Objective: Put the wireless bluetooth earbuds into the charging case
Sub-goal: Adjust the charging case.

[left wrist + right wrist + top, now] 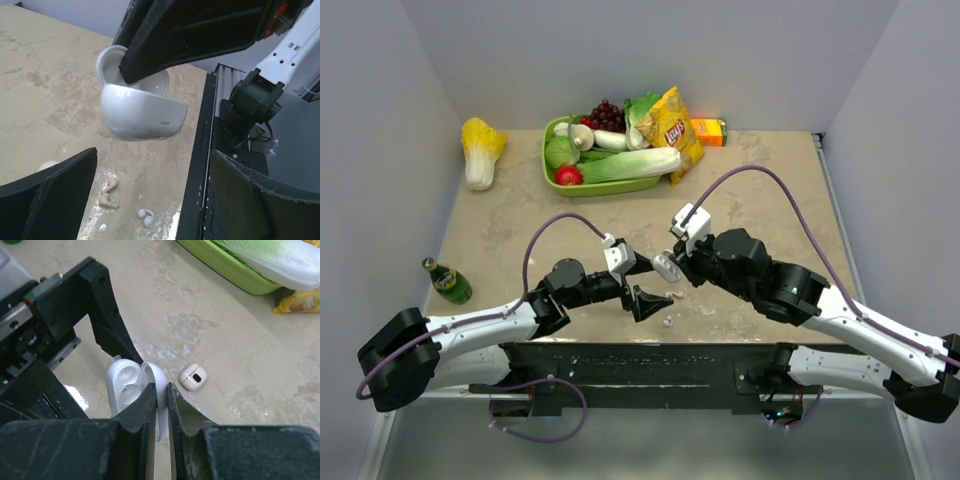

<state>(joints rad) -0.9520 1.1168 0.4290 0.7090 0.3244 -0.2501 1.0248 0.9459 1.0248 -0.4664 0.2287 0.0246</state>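
Note:
The charging case is white, hangs open above the table and shows two hollow wells. My right gripper is shut on its raised lid. In the left wrist view the charging case hangs under the right gripper's black fingers. On the table below lie the tiny white earbuds, two with short stems, and a curled white piece. My left gripper stands open well above them, holding nothing. From above, the case sits between both grippers, with the earbuds near the front edge.
A small beige rounded piece with a dark oval hole lies on the table beside the case. A green tray of vegetables, a chips bag and an orange box stand at the back. A green bottle stands at the left. The black base rail runs along the near edge.

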